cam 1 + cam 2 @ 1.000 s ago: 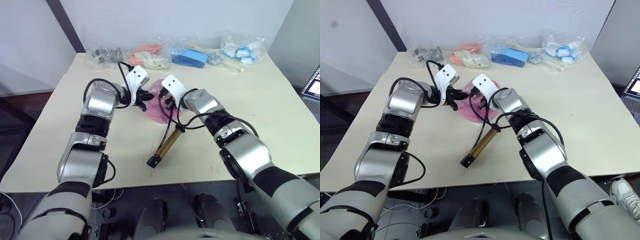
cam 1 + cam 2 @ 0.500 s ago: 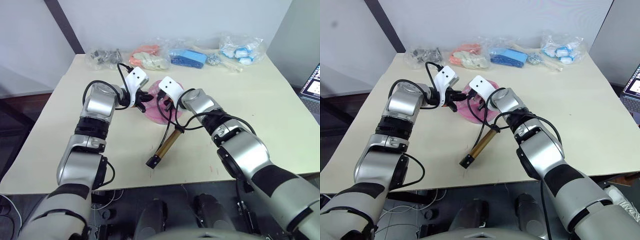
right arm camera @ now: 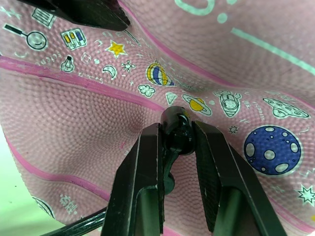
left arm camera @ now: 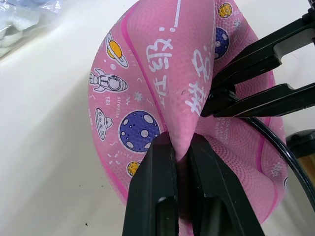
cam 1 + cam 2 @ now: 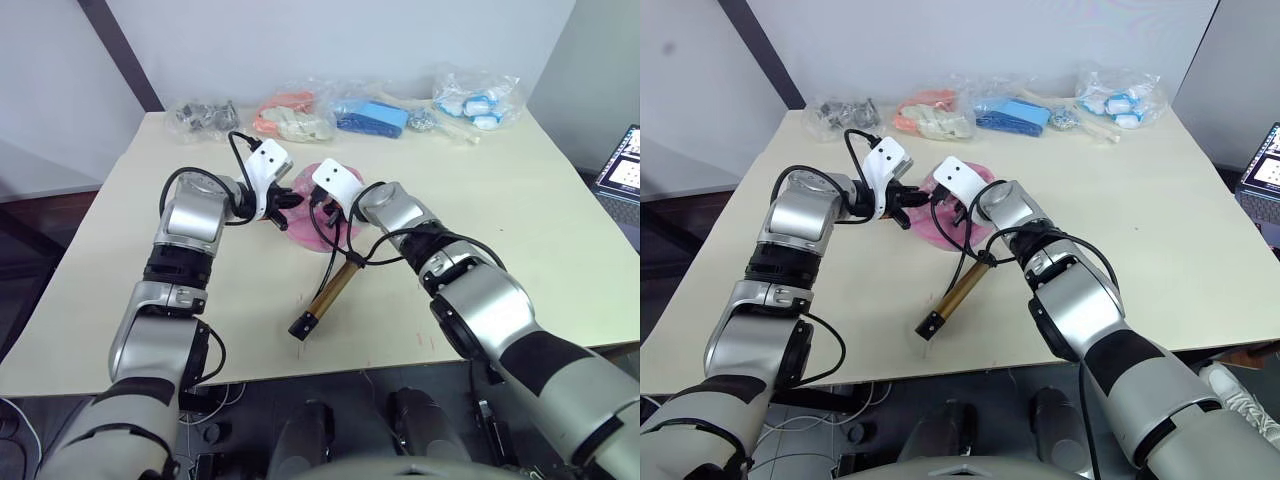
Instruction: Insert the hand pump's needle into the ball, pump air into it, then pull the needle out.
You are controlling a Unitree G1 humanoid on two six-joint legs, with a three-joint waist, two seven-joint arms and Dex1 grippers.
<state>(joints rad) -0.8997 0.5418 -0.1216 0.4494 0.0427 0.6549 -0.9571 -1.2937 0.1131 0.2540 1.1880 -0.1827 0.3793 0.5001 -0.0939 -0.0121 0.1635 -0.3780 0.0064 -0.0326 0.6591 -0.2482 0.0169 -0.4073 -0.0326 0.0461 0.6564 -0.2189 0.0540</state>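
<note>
1. While the limp pink rubber ball [image 4: 162, 83] printed with rockets and planets sags near the middle of the cream table [image 5: 520, 230], the left gripper [image 4: 181, 147] has its two black fingers pressed together on a fold of the ball's skin, holding that flap up off the table.
2. The right gripper [image 3: 178, 135] is pinched on the small round black fitting [image 3: 177, 132] at the end of the pump's thin black hose [image 5: 330, 232], and that fitting sits tight against the pink rubber.
3. I judge the step in hand to be the needle insertion; the needle itself is hidden behind the fitting, so I cannot tell whether it is fully seated in the valve.
4. The next move likely calls for a straight push along the fitting's axis into the rubber, with the left gripper bracing the flap so the soft skin does not buckle away.
5. The short gold-brass hand pump [image 5: 332, 290] lies flat on the table nearer the robot than the ball, ungripped.
6. Its long axis runs diagonally: one end points up toward the ball, and the black hose end [image 5: 302, 325] points toward the robot's left and the near table edge.
</note>
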